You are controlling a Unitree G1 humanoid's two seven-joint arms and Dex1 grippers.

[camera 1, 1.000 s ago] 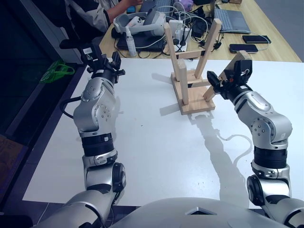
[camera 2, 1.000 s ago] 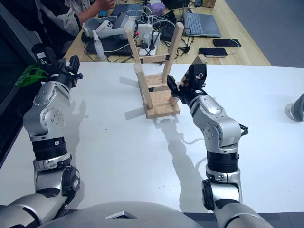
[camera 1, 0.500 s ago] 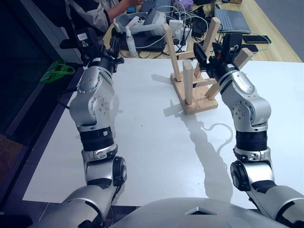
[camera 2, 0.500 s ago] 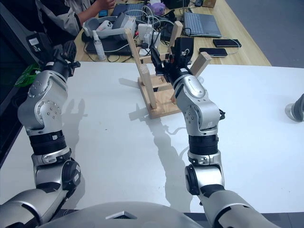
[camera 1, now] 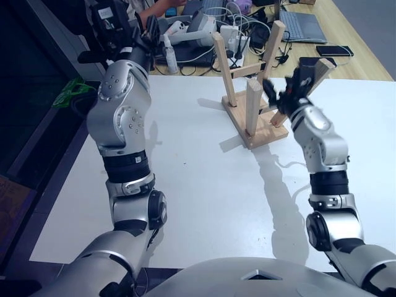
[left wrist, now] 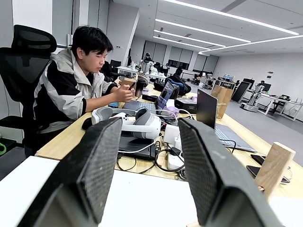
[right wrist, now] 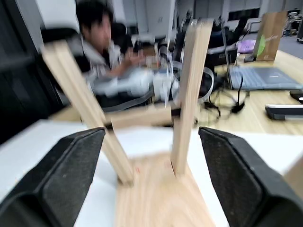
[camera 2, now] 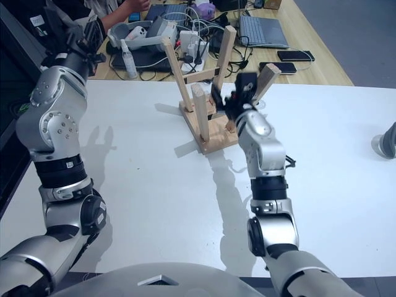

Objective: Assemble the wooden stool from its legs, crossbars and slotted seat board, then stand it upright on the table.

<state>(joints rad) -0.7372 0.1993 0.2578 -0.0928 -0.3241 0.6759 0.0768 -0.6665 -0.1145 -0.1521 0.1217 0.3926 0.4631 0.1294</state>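
Lining up on the upturned stool (camera 1: 250,117) at the tabletop's (camera 1: 185,185) far side, I want my right hand (camera 2: 234,91), fingers apart, squarely around one leg (left hand (left wrist: 150,127) raised, also apart) before clamping and flipping.

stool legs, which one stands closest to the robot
The leg at the seat board's near corner, just left of the right gripper; the other three stand farther back.

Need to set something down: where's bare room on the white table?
The wide near half of the table, in front of the stool, is bare, as is the stretch left of it. Crowded: around the stool by the right claw, and the cluttered desk behind.
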